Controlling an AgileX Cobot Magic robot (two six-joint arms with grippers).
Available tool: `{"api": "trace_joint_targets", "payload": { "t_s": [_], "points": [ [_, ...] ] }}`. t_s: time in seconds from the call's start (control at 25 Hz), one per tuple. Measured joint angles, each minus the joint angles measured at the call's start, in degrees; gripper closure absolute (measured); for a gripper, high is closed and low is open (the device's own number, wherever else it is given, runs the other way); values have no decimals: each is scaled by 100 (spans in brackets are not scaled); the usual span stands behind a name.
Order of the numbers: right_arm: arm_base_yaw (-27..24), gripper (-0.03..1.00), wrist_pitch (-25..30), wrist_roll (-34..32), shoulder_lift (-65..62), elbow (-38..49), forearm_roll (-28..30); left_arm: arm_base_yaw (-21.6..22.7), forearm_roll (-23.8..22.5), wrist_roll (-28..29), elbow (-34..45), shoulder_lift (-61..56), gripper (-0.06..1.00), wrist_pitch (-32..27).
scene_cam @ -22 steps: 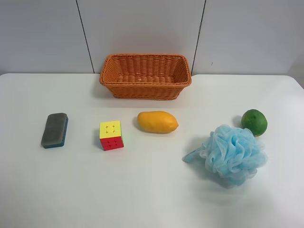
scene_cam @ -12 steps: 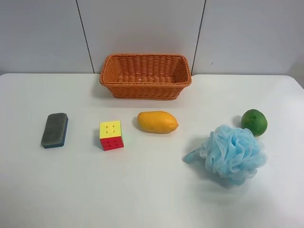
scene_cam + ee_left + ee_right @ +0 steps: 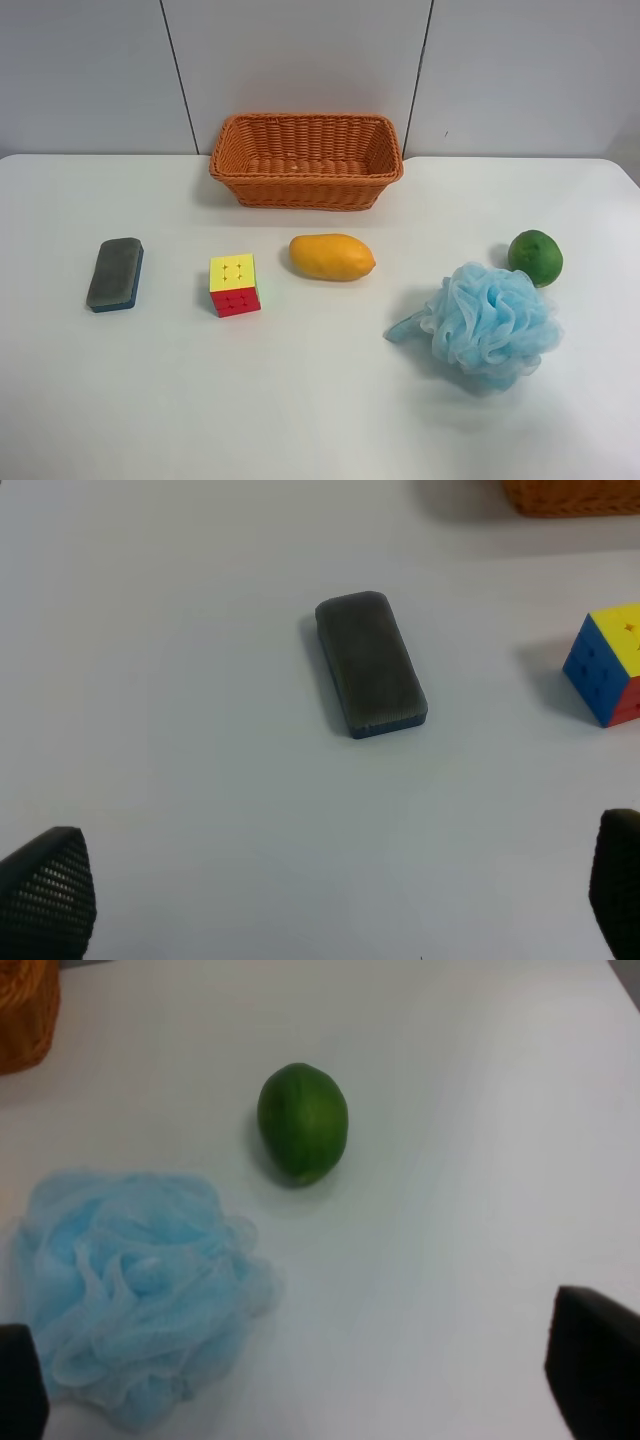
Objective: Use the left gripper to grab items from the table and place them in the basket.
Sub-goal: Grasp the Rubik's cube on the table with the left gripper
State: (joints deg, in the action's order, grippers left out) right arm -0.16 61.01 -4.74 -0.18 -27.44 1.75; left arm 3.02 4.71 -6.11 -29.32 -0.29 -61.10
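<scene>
The left fingers [image 3: 45,892] are spread wide, holding nothing, over the tabletop [image 3: 200,810] near the grey eraser [image 3: 370,663] and puzzle cube [image 3: 610,675]. The right fingers [image 3: 595,1370] gape empty too, by the blue pouf [image 3: 135,1290] and green fruit [image 3: 303,1122]. All 5 items, mango [image 3: 331,256] included, lie on the tabletop outside the basket [image 3: 306,160]

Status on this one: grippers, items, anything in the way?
Left gripper open, empty, eraser ahead. Right gripper open, facing pouf. Cube, mango, fruit on table, outside basket. Nothing blocking eraser.
</scene>
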Motion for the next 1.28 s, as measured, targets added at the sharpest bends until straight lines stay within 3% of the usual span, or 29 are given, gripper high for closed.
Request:
{"api": "trace_joint_targets", "payload": {
  "t_s": [0.24, 0.48, 0.68, 0.96, 1.28],
  "points": [
    [0, -2, 0, 0, 0, 0, 0, 0, -44, 50, -230, 514, -5, -28],
    [0, -2, 0, 0, 0, 0, 0, 0, -98, 103, -1572, 2290, -5, -179],
    [0, -2, 0, 0, 0, 0, 0, -67, -129, 611, -2892, 4115, -5, -769],
    [0, -2, 0, 0, 0, 0, 0, -723, -471, 1276, -3930, 6159, -5, -810],
    [0, -2, 0, 0, 0, 0, 0, -1890, -771, 2324, -4065, 7821, -5, -599]
  ]
}}
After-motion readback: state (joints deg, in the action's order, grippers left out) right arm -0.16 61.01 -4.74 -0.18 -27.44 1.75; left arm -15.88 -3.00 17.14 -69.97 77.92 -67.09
